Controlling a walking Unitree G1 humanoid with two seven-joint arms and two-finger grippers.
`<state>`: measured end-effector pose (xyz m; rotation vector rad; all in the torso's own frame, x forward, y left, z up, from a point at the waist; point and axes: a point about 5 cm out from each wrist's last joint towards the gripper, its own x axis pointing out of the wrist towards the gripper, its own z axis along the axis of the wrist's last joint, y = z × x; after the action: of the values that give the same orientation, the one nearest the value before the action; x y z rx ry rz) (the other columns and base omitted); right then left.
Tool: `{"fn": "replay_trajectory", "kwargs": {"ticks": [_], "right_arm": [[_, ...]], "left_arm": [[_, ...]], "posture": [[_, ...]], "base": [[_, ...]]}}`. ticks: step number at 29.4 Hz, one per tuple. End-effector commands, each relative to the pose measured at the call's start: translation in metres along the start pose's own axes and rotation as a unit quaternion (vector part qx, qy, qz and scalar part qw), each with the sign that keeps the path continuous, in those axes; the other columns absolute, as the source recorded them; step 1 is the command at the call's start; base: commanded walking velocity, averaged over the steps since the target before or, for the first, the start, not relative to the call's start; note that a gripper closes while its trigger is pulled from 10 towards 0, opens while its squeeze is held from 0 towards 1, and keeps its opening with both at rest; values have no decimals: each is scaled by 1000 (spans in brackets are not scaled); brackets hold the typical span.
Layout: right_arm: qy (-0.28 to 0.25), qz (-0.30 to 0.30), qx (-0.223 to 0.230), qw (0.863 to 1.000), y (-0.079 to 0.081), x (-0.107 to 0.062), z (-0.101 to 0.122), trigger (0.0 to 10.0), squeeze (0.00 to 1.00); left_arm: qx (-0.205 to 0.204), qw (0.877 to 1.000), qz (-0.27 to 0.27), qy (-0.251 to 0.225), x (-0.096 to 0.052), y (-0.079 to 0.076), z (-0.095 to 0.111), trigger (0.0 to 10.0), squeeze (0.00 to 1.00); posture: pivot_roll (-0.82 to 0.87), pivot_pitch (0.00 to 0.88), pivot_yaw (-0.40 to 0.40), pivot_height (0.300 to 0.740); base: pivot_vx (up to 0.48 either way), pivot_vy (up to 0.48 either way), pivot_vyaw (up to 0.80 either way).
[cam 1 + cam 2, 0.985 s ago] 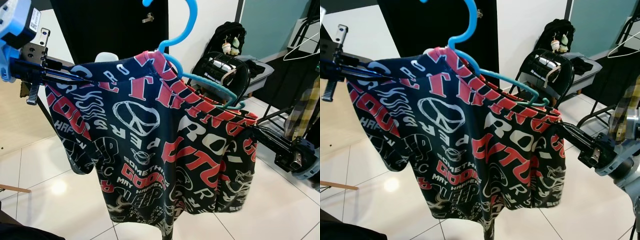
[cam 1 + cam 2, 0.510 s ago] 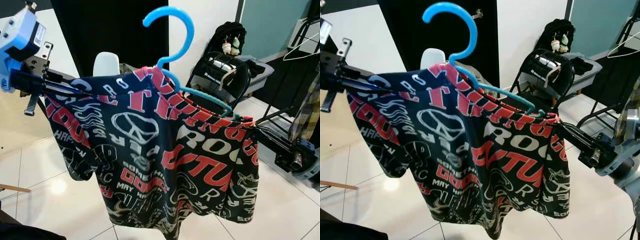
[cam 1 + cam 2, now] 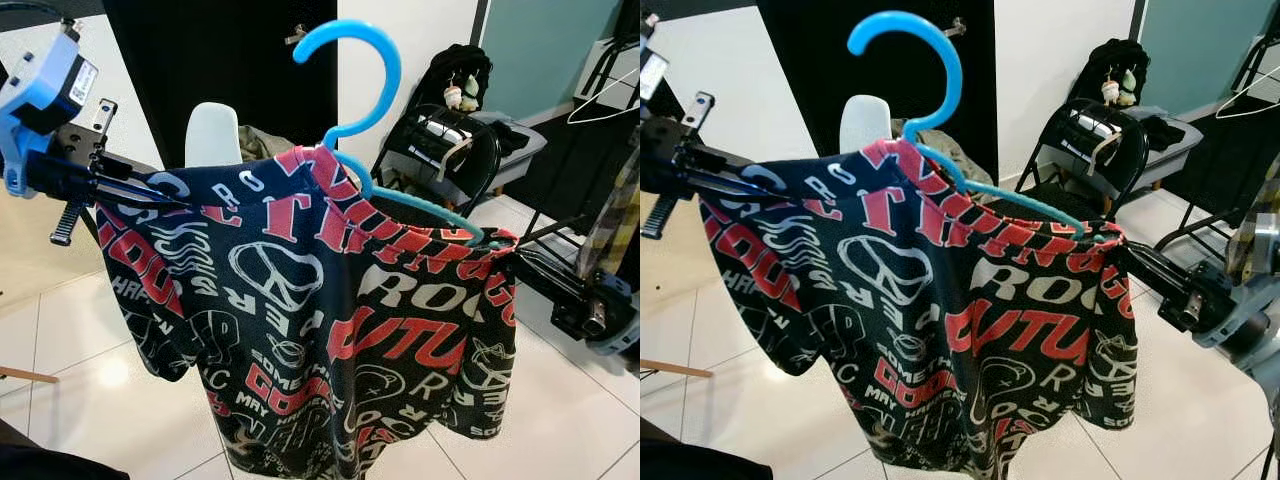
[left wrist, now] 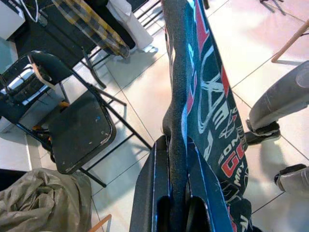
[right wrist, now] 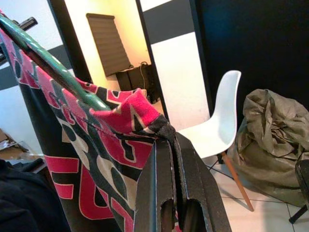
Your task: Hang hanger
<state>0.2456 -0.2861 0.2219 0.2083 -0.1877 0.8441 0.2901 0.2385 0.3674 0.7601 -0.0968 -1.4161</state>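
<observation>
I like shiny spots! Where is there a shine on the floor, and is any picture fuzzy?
Left eye view: a pale glare spot on the floor tiles left of the shirt, all sharp. Left wrist view: the left claw up close looks soft.

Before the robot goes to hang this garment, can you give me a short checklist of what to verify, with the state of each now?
1. Left tool shut on the black shirt with red and white lettering: ok; the wrist view shows the cloth pinched between its fingers.
2. Right tool shut on the shirt's other edge: ok.
3. Blue plastic hanger seated inside the shirt's red collar: not ok yet, one arm of it lies exposed in the neck opening.
4. Hook upright and free: ok.
5. Rail or rack to hang on: cannot tell.
6. Path ahead: not ok, black folding chair stands close behind the shirt.
</observation>
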Motion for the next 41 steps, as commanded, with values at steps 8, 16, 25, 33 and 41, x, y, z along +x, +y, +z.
{"fn": "replay_trajectory", "kwargs": {"ticks": [8,16,25,33,41], "right_arm": [[2,51,-16,999,9,18,13,0,0],[27,128,-44,990,26,34,29,0,0],[49,139,-60,987,24,36,36,0,0],[67,108,-71,989,12,26,43,0,0],[73,74,-70,992,4,11,43,0,0]], "left_arm": [[-10,1000,-17,8,10,-4,-16,10000,0],[-24,999,30,13,26,-7,-41,10000,0],[-34,998,60,5,35,-12,-51,10000,0],[-26,989,139,49,18,-12,-63,10000,0],[-12,980,174,93,-11,-10,-58,10000,0]], "posture": [[-60,0,43,740],[-71,0,30,740],[-80,0,20,740],[-76,0,8,740],[-70,0,12,740]], "base": [[0,0,0],[0,0,0],[0,0,0],[0,0,0],[0,0,0]]}}
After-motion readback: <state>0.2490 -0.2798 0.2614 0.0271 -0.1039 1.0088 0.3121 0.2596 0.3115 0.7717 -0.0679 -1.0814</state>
